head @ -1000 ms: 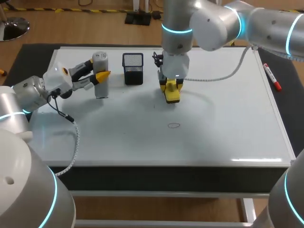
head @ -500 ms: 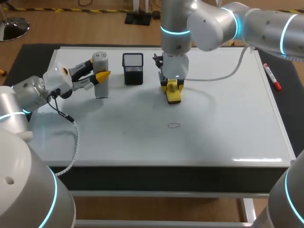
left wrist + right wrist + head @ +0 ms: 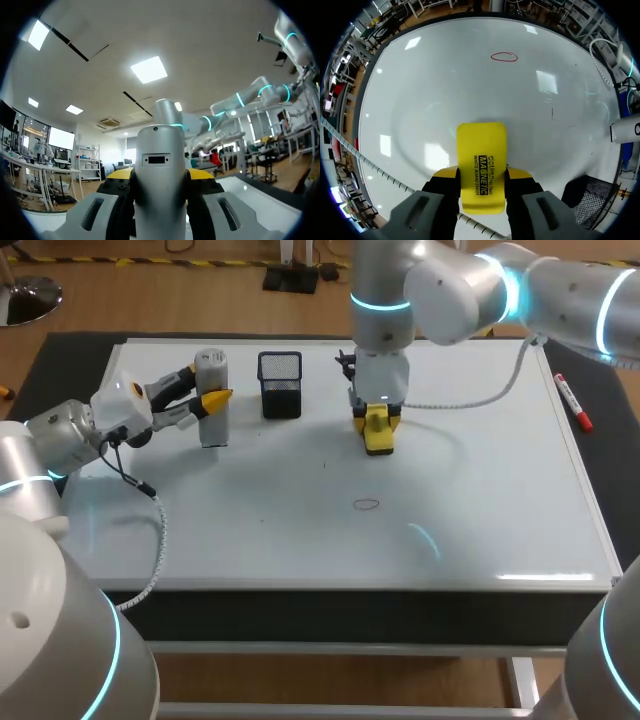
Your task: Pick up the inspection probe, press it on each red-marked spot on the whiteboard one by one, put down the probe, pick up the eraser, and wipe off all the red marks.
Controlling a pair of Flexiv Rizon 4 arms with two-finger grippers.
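Since half a second ago, the right claw [image 3: 378, 422] and its smooth yellow rectangular block eraser [image 3: 379, 436] have shifted slightly toward the right edge; the left arm is unchanged. Nearest the front edge of the glossy whiteboard tabletop [image 3: 480, 520] is a thin red oval outline [image 3: 366, 505], apart from the eraser. Mid-board, the right claw grips the eraser from both sides. Near the far left corner, the left claw [image 3: 207, 402] is clamped on an upright grey cylindrical inspection probe [image 3: 211, 390], beside a black wire-mesh cup [image 3: 280, 385].

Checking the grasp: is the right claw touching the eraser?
Touching. In the right wrist view, the right claw grips the eraser from both sides.
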